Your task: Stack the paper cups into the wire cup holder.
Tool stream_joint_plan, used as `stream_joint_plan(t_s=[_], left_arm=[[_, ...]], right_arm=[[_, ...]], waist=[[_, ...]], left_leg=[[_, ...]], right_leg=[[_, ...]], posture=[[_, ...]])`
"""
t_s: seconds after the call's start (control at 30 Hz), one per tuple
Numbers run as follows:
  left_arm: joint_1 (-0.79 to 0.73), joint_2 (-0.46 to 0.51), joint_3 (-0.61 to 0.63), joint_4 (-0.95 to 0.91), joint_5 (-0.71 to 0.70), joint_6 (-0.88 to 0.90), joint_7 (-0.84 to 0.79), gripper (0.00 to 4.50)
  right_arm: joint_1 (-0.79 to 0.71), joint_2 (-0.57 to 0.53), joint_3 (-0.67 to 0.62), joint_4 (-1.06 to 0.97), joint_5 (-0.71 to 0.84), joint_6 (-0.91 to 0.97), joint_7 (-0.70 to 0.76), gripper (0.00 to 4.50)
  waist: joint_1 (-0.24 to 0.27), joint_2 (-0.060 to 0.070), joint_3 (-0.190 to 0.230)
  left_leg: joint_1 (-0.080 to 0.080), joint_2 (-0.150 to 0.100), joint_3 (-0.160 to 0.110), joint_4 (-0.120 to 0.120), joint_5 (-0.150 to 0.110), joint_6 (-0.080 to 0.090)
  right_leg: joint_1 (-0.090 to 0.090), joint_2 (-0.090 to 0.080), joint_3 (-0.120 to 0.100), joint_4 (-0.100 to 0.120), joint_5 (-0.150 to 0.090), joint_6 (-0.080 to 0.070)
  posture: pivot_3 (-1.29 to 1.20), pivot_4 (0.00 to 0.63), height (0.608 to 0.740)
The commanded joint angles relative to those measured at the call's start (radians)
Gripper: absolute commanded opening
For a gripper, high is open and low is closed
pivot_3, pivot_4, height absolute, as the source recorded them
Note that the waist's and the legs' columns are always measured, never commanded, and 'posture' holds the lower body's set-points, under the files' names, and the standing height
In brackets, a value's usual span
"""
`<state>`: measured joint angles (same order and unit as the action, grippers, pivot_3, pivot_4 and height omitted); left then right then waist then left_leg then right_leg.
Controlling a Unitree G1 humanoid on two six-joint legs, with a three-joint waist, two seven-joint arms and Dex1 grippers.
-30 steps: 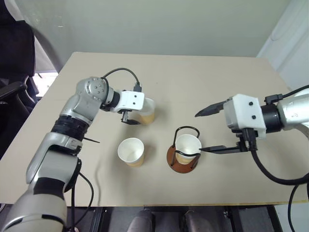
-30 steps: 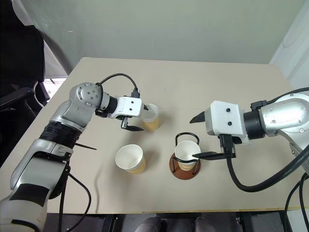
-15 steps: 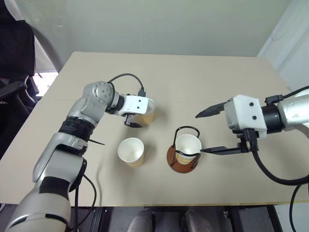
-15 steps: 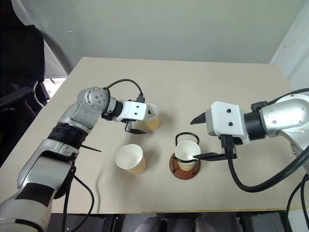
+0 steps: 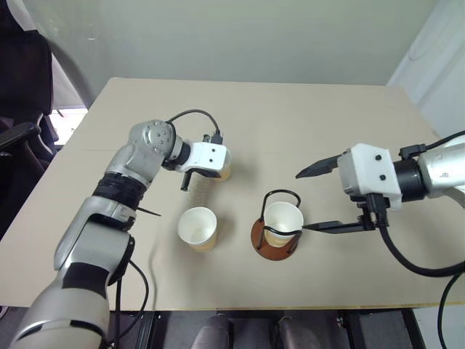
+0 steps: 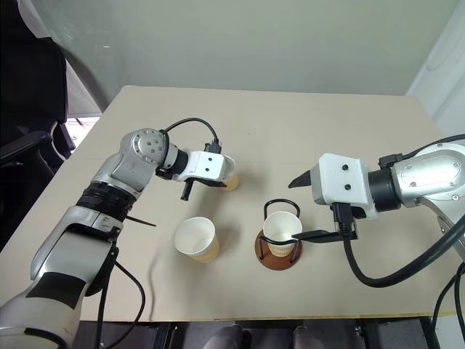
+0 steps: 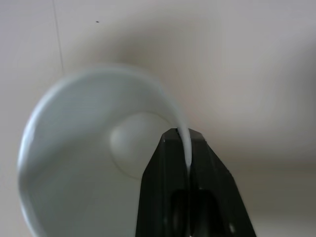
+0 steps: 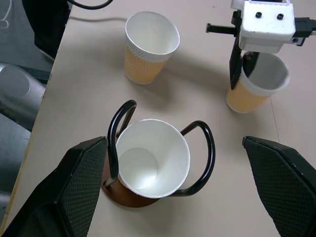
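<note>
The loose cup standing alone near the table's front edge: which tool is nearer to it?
Left. The left tool is shut on the rim of another cup just behind the loose cup; the right tool stands open near the holder.

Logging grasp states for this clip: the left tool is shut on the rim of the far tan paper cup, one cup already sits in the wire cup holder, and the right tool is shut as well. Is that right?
Not quite: the right tool is open, its black fingers spread wide near the black wire cup holder with the reddish-brown base, as the right wrist view shows. The rest holds: the left tool pinches the far tan paper cup's rim, and a white-lined paper cup sits in the holder.
</note>
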<state>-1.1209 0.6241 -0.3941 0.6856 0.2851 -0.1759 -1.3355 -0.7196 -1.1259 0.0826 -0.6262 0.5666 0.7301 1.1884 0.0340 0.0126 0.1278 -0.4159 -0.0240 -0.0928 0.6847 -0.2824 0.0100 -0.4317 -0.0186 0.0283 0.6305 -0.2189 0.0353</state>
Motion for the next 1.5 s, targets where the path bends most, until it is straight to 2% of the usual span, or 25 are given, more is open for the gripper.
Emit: stream_joint_plan(t_s=[0.03, 0.37, 0.5, 0.73, 0.97, 1.17, 1.5], left_arm=[[-0.024, 0.014, 0.022, -0.034, -0.022, 0.012, -0.028, 0.06], [-0.025, 0.047, 0.07, -0.15, -0.129, 0.116, -0.142, 0.06], [-0.032, 0.073, 0.12, -0.271, -0.234, 0.237, -0.225, 0.06], [-0.094, 0.108, 0.158, -0.444, -0.385, 0.438, -0.279, 0.06], [-0.167, 0.181, 0.075, -0.583, -0.614, 0.587, -0.279, 0.06], [-0.215, 0.21, 0.024, -0.638, -0.742, 0.645, -0.279, 0.06], [-0.247, 0.169, -0.072, -0.637, -0.811, 0.626, -0.279, 0.06]], right_arm=[[0.0, -0.019, -0.054, -0.009, 0.012, 0.001, -0.001, 4.5], [0.013, -0.039, -0.057, 0.005, 0.011, -0.003, 0.012, 4.5], [0.04, -0.058, -0.08, 0.012, 0.02, -0.005, 0.028, 4.5], [0.107, -0.084, -0.106, 0.011, 0.02, -0.004, 0.032, 4.5], [0.161, -0.094, -0.121, 0.029, 0.003, -0.027, 0.031, 4.5], [0.21, -0.122, -0.166, 0.06, -0.002, -0.048, 0.045, 4.5], [0.142, -0.158, -0.286, 0.083, 0.066, 0.002, 0.028, 4.5]], waist=[[0.0, 0.0, 0.0], [0.0, 0.0, 0.0], [0.001, 0.0, 0.0], [0.001, 0.0, 0.0], [-0.002, 0.0, 0.0], [-0.001, 0.0, 0.0], [0.0, 0.0, 0.0]], left_leg=[[0.0, 0.0, 0.0, 0.0, 0.0, 0.0], [-0.003, 0.0, 0.0, 0.002, 0.0, 0.0], [-0.004, 0.0, 0.0, 0.003, 0.0, 0.0], [-0.004, 0.0, 0.0, 0.007, 0.0, 0.0], [-0.004, 0.0, 0.0, 0.014, -0.001, 0.002], [-0.002, 0.0, 0.0, 0.016, 0.0, 0.002], [-0.002, 0.0, 0.0, 0.016, 0.0, 0.002]], right_leg=[[0.0, 0.0, 0.0, 0.0, 0.0, 0.0], [-0.002, 0.0, 0.0, 0.001, 0.0, 0.0], [-0.002, 0.0, 0.0, 0.006, 0.0, 0.0], [-0.002, 0.0, 0.0, 0.01, 0.0, 0.001], [-0.002, 0.0, 0.0, 0.013, 0.0, 0.001], [0.0, 0.0, 0.0, 0.014, 0.0, 0.002], [0.0, 0.0, 0.0, 0.014, 0.0, 0.002]], posture=[[0.0, 0.15, 0.74], [0.0, 0.15, 0.74], [0.0, 0.15, 0.74], [0.0, 0.15, 0.74], [0.0, 0.15, 0.74], [0.0, 0.15, 0.74], [0.0, 0.15, 0.74]])
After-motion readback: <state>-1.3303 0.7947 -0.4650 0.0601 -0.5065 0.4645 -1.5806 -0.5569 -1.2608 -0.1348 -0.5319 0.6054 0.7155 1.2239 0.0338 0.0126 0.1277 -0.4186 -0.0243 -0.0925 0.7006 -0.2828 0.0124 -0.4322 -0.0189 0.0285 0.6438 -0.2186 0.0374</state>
